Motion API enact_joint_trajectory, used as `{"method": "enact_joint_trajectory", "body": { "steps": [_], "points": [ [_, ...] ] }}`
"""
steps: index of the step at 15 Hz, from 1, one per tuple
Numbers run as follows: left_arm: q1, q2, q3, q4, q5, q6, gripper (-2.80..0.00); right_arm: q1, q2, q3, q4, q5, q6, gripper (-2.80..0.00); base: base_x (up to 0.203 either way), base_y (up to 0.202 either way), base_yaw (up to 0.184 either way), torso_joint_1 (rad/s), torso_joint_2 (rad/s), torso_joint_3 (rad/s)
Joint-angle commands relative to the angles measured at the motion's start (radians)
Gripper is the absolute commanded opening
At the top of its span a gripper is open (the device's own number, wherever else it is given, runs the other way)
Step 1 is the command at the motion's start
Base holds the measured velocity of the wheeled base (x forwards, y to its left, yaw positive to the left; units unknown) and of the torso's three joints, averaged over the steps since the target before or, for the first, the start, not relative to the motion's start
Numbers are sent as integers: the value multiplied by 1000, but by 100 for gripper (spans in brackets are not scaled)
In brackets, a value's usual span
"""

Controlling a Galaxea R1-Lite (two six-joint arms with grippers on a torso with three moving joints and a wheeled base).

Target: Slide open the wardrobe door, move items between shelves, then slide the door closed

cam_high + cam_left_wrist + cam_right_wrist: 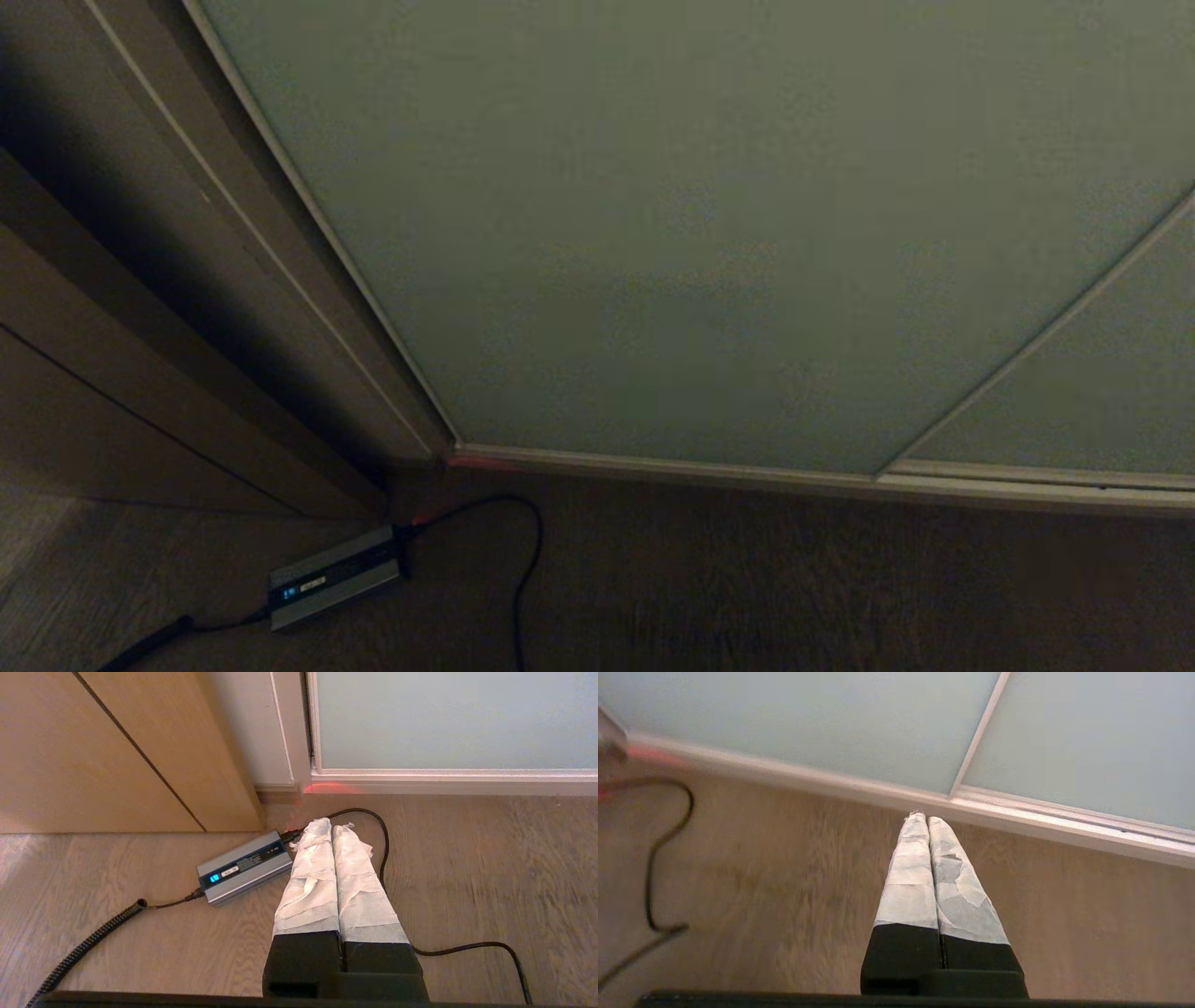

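Pale grey-green and edged in thin light metal, the sliding wardrobe door stands fully shut, filling the head view down to its bottom rail on the wood floor. Neither arm shows in that view. Below the door's left corner, a grey power adapter lies on the floor with its black cable looping toward the rail, beside a brown wood-grain panel left of the door. Seen from its own wrist camera, the left gripper points from well back toward the door's left corner, its tape-wrapped jaws pressed together on nothing, tips toward the adapter's cable. The right gripper points at the floor before the bottom rail, near the seam where this door meets the neighbouring panel, jaws likewise together and empty. No shelves and no toys are visible; they are presumably behind the closed door. Judged from this, either the task has not started or the door has already been closed at the end; the pictures cannot say which. If it is the start, the next move calls for raising an arm to the door's framed edge and pushing it sideways along the rail, keeping clear of the cable.
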Motion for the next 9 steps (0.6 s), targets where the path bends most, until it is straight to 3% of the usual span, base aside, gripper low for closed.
{"method": "enact_joint_trajectory", "body": {
  "steps": [1,9],
  "points": [
    [0,2,0,0,0,1,-280,2,-19,5,6,0,-2,-280,0,0,0,0,0,0],
    [0,2,0,0,0,1,-280,2,-19,5,1,3,-5,-280,0,0,0,0,0,0]
  ]
}}
